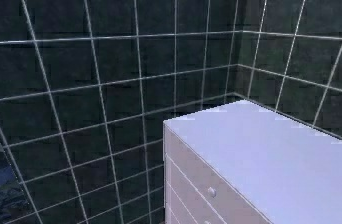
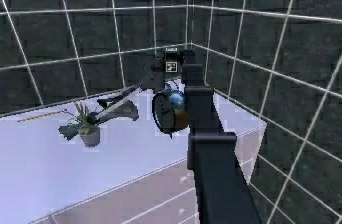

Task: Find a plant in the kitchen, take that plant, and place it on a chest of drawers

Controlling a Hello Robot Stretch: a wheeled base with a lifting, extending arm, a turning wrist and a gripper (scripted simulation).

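Forward view takes in a dark tiled wall (image 1: 79,90), its square glossy tiles set off by pale grout lines, meeting in a corner behind a pale lavender chest of drawers (image 1: 269,150). This view gives the chest's boxy side with stacked drawer fronts (image 1: 194,185) and a small round knob (image 1: 211,191). The arm side view looks down on a smooth flat top (image 2: 39,180) of the same pale colour against the same tiles. The arm (image 2: 214,160), a dark square bar, reaches out over that top. At its end the gripper (image 2: 104,108) points its thin fingers toward the plant (image 2: 84,122). The plant is a small tuft of thin green leaves in a pale pot (image 2: 89,137), standing upright on the top. I cannot tell the gripper's state, nor whether it holds anything.
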